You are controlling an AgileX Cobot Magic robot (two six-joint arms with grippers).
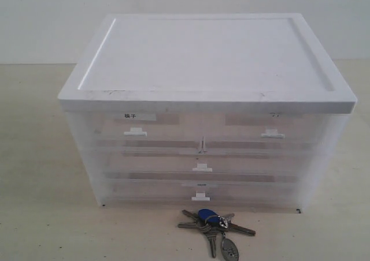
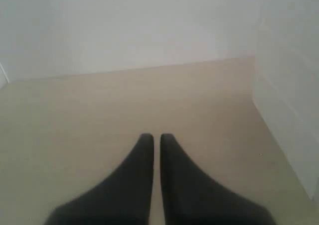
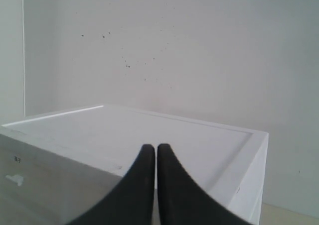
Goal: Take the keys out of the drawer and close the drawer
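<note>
so the keys (image 1: 213, 226) are lying on the desk (image 1: 46, 215) just in front of the cabinet (image 1: 202, 59), about level with its middle, on the side of the desk nearest the exterior camera. blue fob (image 1: 208, 215) on top, oval metal tag (image 1: 229, 250) pointing away from the cabinet. they're not in any drawer. the middle drawer (image 1: 150, 167) with the little white tab handle (image 1: 202, 168) looks pushed in flush with the others, though the plastic is cloudy enough that i wouldn't swear to a tiny gap. the left gripper (image 2: 156, 138) is clenched with nothing between its tips, well up above the desk with the cabinet's side wall (image 2: 289, 115) just beside it. the right gripper (image 3: 152, 148) is clenched on nothing too, up short of the cabinet, pointing towards its white lid (image 3: 124, 130). to me this reads as the job basically done, so what's left is a tidy finish: check that drawer front sits even along its full width, and if it needs a nudge, press at the centre tab so it doesn't skew. keep both arms clear of the keys so they don't get swept.
</note>
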